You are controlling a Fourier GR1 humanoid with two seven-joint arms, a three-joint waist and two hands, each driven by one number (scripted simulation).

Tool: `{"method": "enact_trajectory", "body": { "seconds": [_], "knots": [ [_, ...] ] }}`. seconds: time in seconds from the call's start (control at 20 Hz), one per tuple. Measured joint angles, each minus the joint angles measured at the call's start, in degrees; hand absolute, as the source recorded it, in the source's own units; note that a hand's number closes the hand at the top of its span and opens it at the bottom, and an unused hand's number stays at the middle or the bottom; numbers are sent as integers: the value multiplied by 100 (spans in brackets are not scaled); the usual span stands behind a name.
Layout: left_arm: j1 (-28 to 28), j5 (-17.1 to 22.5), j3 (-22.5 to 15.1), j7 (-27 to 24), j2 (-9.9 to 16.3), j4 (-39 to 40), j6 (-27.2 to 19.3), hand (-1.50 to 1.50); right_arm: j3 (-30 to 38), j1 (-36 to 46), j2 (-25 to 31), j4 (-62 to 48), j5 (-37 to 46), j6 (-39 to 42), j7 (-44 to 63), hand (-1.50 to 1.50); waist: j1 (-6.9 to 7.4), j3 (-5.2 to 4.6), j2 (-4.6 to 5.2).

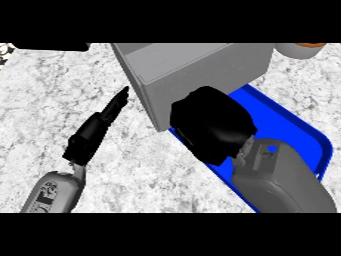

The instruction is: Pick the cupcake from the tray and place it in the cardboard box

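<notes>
The blue tray (306, 132) lies at the right, its near part hidden under my right forearm. My right hand (211, 125) hangs over the tray's left end with its fingers curled into a ball, right beside the near corner of the box. No cupcake shows on the tray's bare part; the curled fingers seem to enclose it and hide it. The grey open-topped box (195, 65) stands at the top middle. My left hand (92, 134) is open on the left of the box, fingers straight and pointing toward its left wall, holding nothing.
A white and orange object (303, 49) stands at the top right behind the box. A dark object (51, 46) sits at the top left edge. Speckled counter (40, 100) stretches to the left of the box.
</notes>
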State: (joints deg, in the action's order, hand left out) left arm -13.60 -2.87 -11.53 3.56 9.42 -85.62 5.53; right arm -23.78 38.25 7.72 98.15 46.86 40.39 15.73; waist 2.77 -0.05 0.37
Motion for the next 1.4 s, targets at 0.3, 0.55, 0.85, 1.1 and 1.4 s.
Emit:
{"method": "enact_trajectory", "body": {
  "seconds": [0.3, 0.55, 0.85, 1.1, 1.4],
  "knots": [
    [62, 4, 140, 82, 26, -69, -23, 0, 1130, 1322, -389, -60, -941, 835, 161, 150, -178, 1, -42],
    [107, 77, 257, 138, 97, -154, 70, 0, 2069, 2298, -618, -219, -1574, 964, 777, 150, -228, 0, -58],
    [126, -30, 262, 95, 11, -106, 41, 0, 2757, 3016, -587, -678, -1864, 856, 1334, 150, -252, 0, -51],
    [194, -140, 148, 111, -89, -196, 32, 0, 2855, 3647, -383, -1748, -1516, 337, 1130, 150, -196, 1, -28],
    [330, -221, 107, 142, -151, -347, 16, 0, 2869, 4087, -307, -2900, -1183, -362, 702, 150, -162, -1, -16]
  ]
}}
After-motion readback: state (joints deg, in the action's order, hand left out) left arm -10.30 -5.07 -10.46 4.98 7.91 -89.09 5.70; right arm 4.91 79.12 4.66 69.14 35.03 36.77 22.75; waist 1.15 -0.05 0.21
